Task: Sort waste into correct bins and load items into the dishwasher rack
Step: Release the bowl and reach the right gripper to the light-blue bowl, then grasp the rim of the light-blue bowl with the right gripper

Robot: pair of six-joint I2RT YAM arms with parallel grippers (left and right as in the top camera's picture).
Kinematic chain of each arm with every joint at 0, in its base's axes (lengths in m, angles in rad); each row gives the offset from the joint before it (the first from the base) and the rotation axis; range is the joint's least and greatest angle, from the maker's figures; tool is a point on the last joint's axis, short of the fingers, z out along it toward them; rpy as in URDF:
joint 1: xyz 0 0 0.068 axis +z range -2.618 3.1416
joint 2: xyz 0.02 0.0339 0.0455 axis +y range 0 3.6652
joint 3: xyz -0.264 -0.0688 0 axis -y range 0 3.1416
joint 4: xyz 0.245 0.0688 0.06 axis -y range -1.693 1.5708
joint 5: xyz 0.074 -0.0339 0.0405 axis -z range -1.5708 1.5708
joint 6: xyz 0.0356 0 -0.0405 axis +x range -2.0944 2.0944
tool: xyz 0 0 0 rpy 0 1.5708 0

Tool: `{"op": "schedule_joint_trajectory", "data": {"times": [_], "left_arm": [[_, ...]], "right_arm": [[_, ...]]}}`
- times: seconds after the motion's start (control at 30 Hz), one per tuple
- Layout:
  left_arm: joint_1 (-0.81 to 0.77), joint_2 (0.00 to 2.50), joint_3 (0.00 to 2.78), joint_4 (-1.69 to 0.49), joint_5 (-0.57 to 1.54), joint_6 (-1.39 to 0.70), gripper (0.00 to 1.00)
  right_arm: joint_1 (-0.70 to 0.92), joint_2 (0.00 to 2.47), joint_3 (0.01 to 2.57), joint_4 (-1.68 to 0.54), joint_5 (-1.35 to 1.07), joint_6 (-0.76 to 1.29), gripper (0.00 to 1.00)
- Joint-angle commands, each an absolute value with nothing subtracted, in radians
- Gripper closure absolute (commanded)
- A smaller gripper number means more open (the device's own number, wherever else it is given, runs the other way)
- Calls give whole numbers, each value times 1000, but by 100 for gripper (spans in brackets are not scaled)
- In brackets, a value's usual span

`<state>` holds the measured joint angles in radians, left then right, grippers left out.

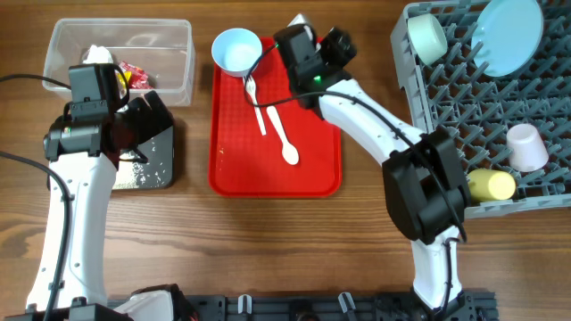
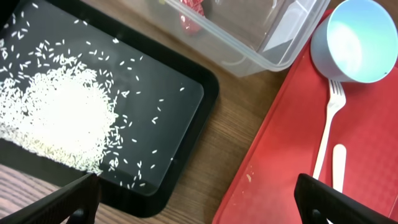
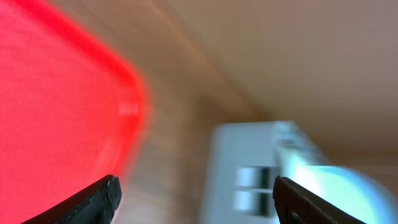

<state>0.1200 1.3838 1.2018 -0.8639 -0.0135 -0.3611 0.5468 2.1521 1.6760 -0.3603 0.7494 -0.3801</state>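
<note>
On the brown wood-grain desk (image 1: 268, 250), a flat red tray (image 1: 232, 152) carries a pale-blue bowl (image 1: 236, 51) and a white fork (image 1: 256, 105) and spoon (image 1: 284, 138). White rice grains (image 2: 59, 118) speckle the glossy black tray (image 2: 180, 106). The grey rack (image 1: 446, 98) holds a pale-blue plate (image 1: 507, 36), a pink cup (image 1: 526, 147) and a yellow cup (image 1: 491, 185).

The tub (image 1: 169, 49) is sitting behind the shallow tray (image 2: 210, 93) holding rice (image 2: 62, 118). The serving tray (image 1: 317, 160), lying centre, is carrying bowl (image 1: 236, 51), fork (image 1: 257, 107), spoon (image 1: 284, 138). The rack (image 1: 455, 98) is standing right.
</note>
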Motion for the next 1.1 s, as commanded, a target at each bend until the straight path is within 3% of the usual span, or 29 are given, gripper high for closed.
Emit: {"op": "schedule_joint_trajectory", "data": {"times": [0.0,0.17,0.27,0.43,0.7,1.07], "left_arm": [[124,1392,1210,-871,-13,-375,0],[124,1408,1210,-872,-13,-375,0],[124,1423,1210,-872,-13,-375,0],[124,1458,1210,-871,-13,-375,0],[124,1476,1210,-872,-13,-375,0],[124,1476,1210,-888,-12,-375,0]], "right_arm": [[545,2052,1685,-433,366,-18,15],[529,1922,1685,-437,-57,215,13],[528,1879,1685,-388,-157,338,19],[526,1895,1686,-321,-128,482,23],[524,2026,1686,-215,-128,715,44],[525,2204,1687,-134,-125,770,48]]}}
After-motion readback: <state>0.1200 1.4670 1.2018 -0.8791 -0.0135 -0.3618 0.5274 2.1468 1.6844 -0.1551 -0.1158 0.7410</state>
